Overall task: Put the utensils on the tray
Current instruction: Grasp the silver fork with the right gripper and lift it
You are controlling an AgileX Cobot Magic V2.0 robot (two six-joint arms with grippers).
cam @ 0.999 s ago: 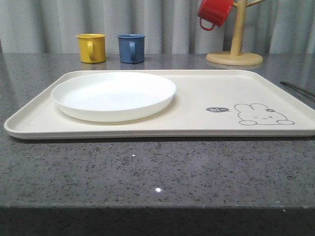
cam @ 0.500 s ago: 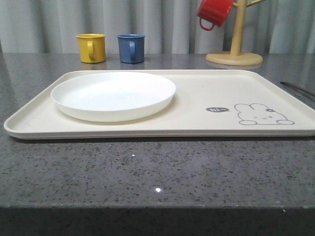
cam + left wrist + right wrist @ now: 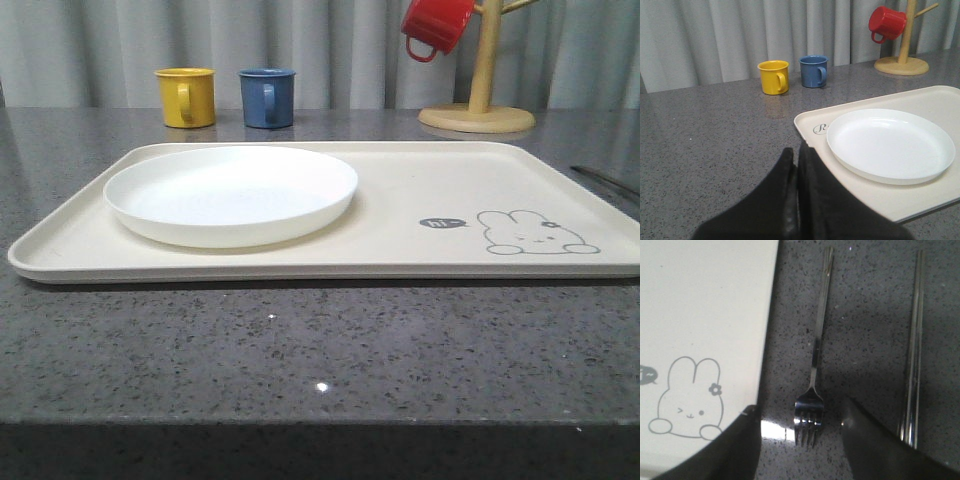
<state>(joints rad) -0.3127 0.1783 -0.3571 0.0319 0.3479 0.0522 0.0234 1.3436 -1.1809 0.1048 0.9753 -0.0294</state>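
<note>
The cream tray (image 3: 400,180) lies on the grey counter, its rabbit drawing (image 3: 535,232) at the right, with the round white plate (image 3: 230,192) on its left half. In the right wrist view a silver fork (image 3: 816,355) rests on the counter beside the tray's edge (image 3: 760,315), and the flat chopsticks (image 3: 914,345) lie parallel to the fork, further from the tray. My right gripper (image 3: 801,416) hangs open over the fork's tines, one finger on each side. My left gripper (image 3: 796,152) is shut and empty, by the tray's corner (image 3: 807,122) near the plate (image 3: 890,144).
A yellow mug (image 3: 186,97) and a blue mug (image 3: 267,97) stand behind the tray. A wooden mug tree (image 3: 478,90) with a red mug (image 3: 434,24) hung on it stands at the back right. A thin metal utensil (image 3: 605,180) shows at the counter's right edge.
</note>
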